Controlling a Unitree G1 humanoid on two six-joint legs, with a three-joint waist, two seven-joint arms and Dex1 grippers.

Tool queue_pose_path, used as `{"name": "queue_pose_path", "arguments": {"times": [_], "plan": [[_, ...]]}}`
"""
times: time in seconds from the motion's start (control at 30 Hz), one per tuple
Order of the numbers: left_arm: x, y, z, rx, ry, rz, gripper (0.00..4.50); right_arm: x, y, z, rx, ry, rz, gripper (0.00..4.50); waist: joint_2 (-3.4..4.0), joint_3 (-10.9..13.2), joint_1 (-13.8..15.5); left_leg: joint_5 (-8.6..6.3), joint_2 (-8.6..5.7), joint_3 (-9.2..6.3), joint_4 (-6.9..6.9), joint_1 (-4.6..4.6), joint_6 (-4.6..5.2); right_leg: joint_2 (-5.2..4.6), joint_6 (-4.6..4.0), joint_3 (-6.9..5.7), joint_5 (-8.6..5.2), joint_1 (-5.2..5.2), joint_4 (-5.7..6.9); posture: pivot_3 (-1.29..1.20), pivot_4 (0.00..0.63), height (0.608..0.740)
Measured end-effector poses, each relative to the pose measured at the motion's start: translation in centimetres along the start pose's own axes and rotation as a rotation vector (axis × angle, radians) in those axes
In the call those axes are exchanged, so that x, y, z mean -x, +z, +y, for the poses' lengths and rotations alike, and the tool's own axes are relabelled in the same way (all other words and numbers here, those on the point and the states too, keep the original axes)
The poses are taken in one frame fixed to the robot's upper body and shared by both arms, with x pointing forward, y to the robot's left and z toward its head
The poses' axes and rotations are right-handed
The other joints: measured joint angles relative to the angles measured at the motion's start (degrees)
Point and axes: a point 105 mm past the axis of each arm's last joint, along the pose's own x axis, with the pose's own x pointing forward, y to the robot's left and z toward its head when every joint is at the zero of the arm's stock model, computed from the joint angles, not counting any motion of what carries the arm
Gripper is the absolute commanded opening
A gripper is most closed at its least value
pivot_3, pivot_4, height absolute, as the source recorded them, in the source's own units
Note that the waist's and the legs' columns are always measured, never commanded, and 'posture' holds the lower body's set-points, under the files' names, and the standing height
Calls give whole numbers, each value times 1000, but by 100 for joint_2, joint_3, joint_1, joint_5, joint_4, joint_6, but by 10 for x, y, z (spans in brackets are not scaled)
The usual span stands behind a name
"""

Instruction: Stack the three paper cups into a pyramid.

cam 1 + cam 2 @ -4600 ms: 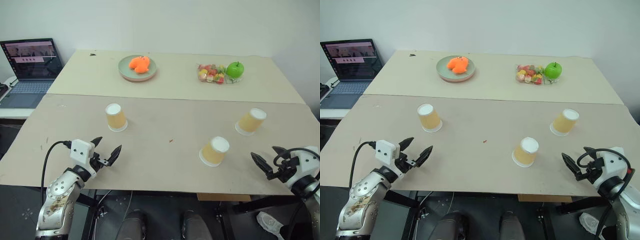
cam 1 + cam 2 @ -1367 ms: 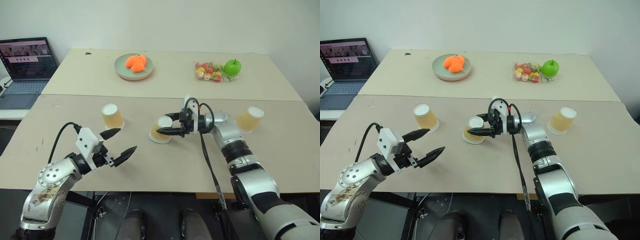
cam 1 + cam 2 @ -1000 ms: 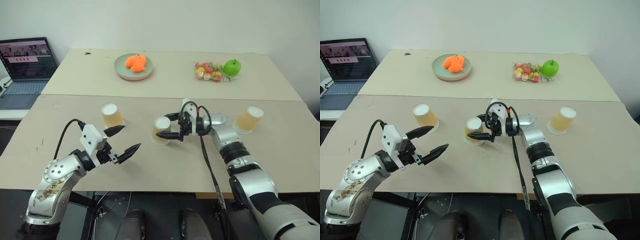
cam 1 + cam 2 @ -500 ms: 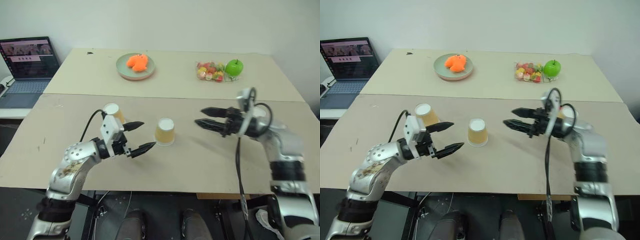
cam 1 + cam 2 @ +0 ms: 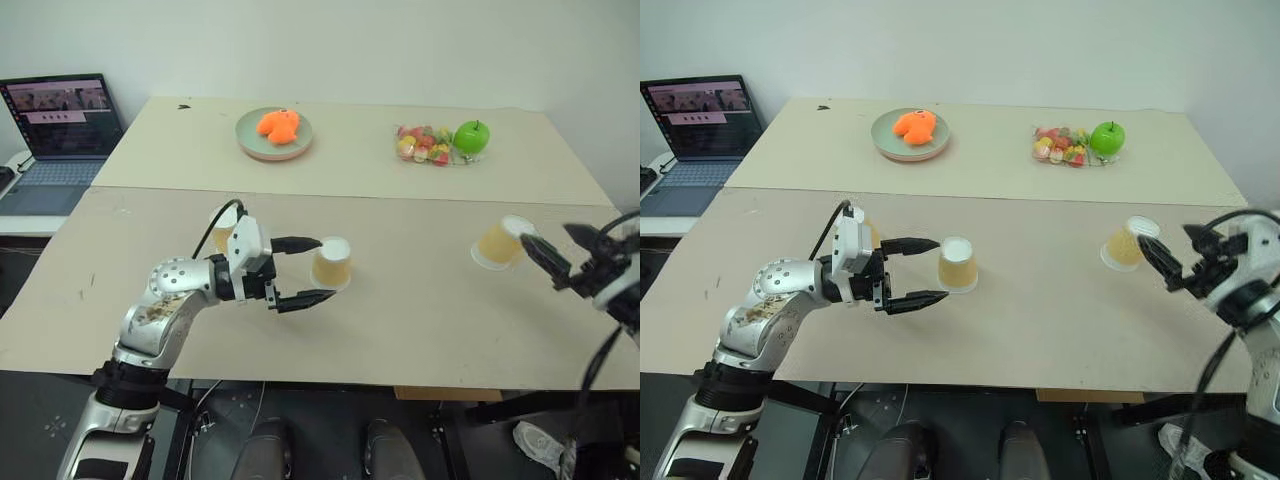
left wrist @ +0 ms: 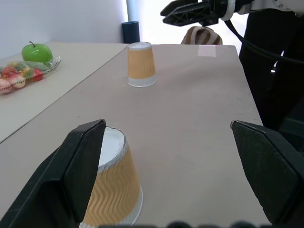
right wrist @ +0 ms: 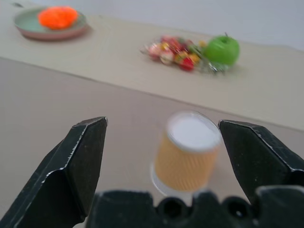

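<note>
Your left gripper (image 5: 308, 270) reaches in from the left with its fingers (image 5: 296, 243) spread wide, nothing held. The middle cup (image 5: 331, 263) stands upside down on the counter (image 5: 400, 320), near its centre, right at the tips of those fingers: the far finger ends just beside the cup's top edge and the near finger lies in front of the cup's base. In the left wrist view the cup sits hard against one finger, but you cannot tell from it whether they touch.

A second cup (image 5: 223, 229) stands behind your left wrist, mostly hidden by it, so you see just a bit of its orange side and white top.

Your right gripper (image 5: 560, 256) is out at the right edge of the counter, fingers (image 7: 71, 161) also released and empty. The third cup (image 5: 499, 242) stands upside down just ahead of it; the right wrist view frames that cup between the two fingers, its rim meeting the right-hand one in the picture.

All three cups are on the counter, each by itself, with nothing stacked.

On the far half of the counter you have a green plate (image 5: 247, 141) with an orange thing (image 5: 278, 124) on it, and a green apple (image 5: 470, 137) beside a bag of sweets (image 5: 422, 146). A laptop (image 5: 55, 140) sits open off to the left.
</note>
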Motion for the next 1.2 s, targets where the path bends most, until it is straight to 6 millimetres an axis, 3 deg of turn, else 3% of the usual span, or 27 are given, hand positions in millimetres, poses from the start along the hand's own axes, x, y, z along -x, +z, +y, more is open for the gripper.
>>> {"name": "queue_pose_path", "arguments": {"times": [0.23, 0.6, 1.2], "plan": [[-6, 14, 6, -75, -24, -28, 4500, -20, -32, 0, 19, 3, 72, 4387, 1, 0, -80, 1, 3, -2, -1, 5, 0, 6, 0, 1, 0, 1, 1, 0, 150, 676], [-6, 19, 14, -97, -2, -33, 4500, -48, -26, -12, -13, 11, 44, 4387, 1, 1, -60, 1, 3, -2, 1, 0, 0, 5, 1, 0, -1, 1, -1, 0, 150, 676], [-1, 15, 23, -77, 91, -39, 4500, -83, -16, -1, -36, 99, 34, 4387, 1, 1, -70, 1, 3, -2, 0, -1, 0, 5, 1, 0, -1, -1, -1, 0, 150, 676]]}}
